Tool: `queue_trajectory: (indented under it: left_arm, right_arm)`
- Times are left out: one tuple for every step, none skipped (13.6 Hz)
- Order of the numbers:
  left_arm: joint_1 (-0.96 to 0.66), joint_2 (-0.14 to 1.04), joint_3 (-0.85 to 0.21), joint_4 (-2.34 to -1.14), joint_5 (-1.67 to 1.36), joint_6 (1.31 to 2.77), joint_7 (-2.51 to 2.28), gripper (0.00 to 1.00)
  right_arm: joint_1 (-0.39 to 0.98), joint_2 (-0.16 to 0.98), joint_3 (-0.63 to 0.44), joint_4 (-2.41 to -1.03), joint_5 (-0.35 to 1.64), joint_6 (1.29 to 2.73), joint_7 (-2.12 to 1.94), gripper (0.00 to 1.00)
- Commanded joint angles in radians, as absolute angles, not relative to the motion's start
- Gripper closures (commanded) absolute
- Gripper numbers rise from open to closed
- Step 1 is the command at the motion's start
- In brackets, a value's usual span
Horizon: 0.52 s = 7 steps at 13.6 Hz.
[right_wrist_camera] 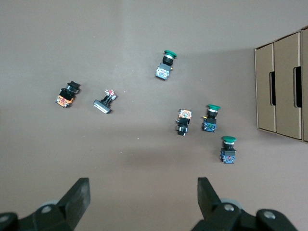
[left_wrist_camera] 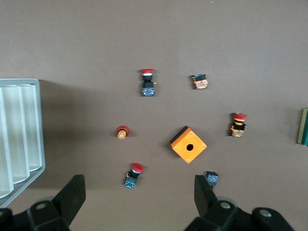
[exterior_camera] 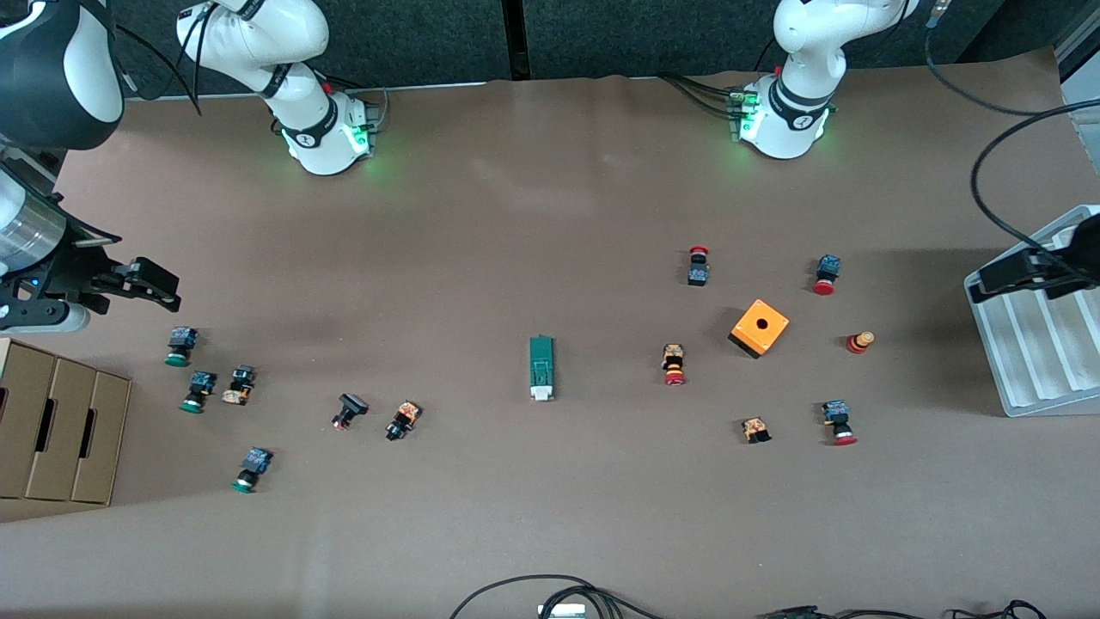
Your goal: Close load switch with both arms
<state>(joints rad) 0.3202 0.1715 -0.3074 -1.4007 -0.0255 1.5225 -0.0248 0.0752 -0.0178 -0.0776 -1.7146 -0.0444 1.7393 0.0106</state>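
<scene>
Load switch (left_wrist_camera: 303, 126) cut off at left wrist view's edge

One load switch (exterior_camera: 541, 368), one orange cube (exterior_camera: 759, 327), twelve push buttons (exterior_camera: 675, 364), one white tray (exterior_camera: 1035, 344), one cardboard box (exterior_camera: 60, 430).

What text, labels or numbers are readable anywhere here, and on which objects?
None readable.
load switch: no legible marking on its green body or white tab.
orange cube: plain, just a hole.
Arm bases: a small round emblem on the black band, no letters legible.
Push buttons: orange side stickers too small to read.
Cardboard boxes and white tray: blank.
</scene>
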Motion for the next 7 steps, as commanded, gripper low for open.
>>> queue_trajectory:
  left_arm:
    - [0.314, 0.17, -0.313, -1.391, -0.011, 1.511, -0.034, 0.0]
    - [0.318, 0.172, -0.313, -1.391, -0.008, 1.511, -0.035, 0.0]
    - [0.316, 0.175, -0.313, -1.39, -0.006, 1.511, -0.034, 0.0]
    - [0.316, 0.175, -0.313, -1.39, -0.006, 1.511, -0.032, 0.0]
    - [0.308, 0.17, -0.307, -1.394, -0.003, 1.514, -0.032, 0.0]
    - [0.261, 0.169, -0.287, -1.393, 0.012, 1.514, -0.032, 0.0]
    - [0.189, 0.166, -0.219, -1.393, 0.024, 1.514, -0.035, 0.0]
  right_arm:
    - [0.081, -0.008, -0.083, -1.692, -0.043, 1.718, -0.002, 0.01]
    - [0.081, -0.008, -0.083, -1.692, -0.043, 1.718, -0.002, 0.01]
    - [0.081, -0.008, -0.083, -1.692, -0.043, 1.718, -0.002, 0.01]
    - [0.081, -0.008, -0.083, -1.692, -0.043, 1.718, -0.002, 0.01]
    - [0.081, -0.008, -0.083, -1.692, -0.043, 1.718, -0.002, 0.01]
    - [0.081, -0.008, -0.083, -1.692, -0.043, 1.718, -0.002, 0.01]
    - [0.081, -0.008, -0.083, -1.692, -0.043, 1.718, -0.002, 0.01]
